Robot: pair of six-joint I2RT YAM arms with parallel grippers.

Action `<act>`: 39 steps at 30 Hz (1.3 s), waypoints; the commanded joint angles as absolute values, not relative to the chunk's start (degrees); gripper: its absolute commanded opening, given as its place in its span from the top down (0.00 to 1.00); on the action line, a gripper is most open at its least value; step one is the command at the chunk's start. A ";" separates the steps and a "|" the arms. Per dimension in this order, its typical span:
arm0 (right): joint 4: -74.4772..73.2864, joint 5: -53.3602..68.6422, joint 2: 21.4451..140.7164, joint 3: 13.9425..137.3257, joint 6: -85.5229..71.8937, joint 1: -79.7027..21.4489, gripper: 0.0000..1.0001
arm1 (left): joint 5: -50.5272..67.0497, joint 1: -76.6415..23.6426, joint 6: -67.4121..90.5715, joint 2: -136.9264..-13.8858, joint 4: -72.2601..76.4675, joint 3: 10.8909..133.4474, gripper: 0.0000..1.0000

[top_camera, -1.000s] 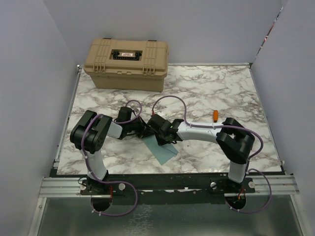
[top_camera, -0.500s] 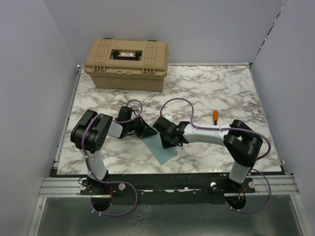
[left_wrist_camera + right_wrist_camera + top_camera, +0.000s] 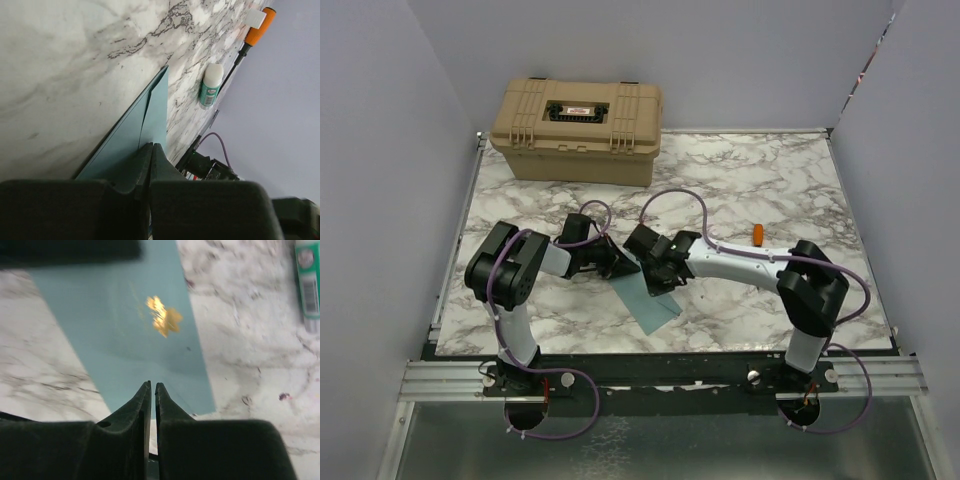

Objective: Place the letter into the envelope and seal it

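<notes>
The teal envelope lies flat on the marble table near the front edge. In the right wrist view the envelope has a gold seal sticker on it. The letter is not in view. My left gripper is shut, and its tips rest on the envelope at its far left corner. My right gripper is shut with only a hairline gap and holds nothing. It hovers low over the envelope's near part.
A tan hard case stands at the back left. A green-and-white glue stick lies right of the envelope and also shows in the right wrist view. An orange-handled tool lies further right.
My right gripper has risen a little over the envelope, its wrist turning. My left gripper has edged slightly right. The envelope has stayed put.
</notes>
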State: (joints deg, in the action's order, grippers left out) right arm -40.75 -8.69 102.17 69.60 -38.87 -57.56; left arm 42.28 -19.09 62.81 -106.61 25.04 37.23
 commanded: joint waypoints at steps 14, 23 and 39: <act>-34.40 -7.48 114.52 82.17 -34.52 -53.18 0.87 | 38.32 -18.77 59.68 -110.69 19.86 36.14 1.00; -32.92 -5.65 118.06 84.70 -32.32 -53.17 0.88 | 38.17 -18.73 59.95 -110.92 19.96 36.16 1.00; -35.48 2.68 115.60 73.37 -25.34 -54.39 0.96 | 36.30 -18.14 61.12 -110.50 20.61 34.92 1.00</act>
State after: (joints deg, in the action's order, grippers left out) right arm -29.56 -4.05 114.67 79.33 -29.78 -52.84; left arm 44.07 -18.81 63.18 -107.90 25.74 37.58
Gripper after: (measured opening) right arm 0.054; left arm 0.002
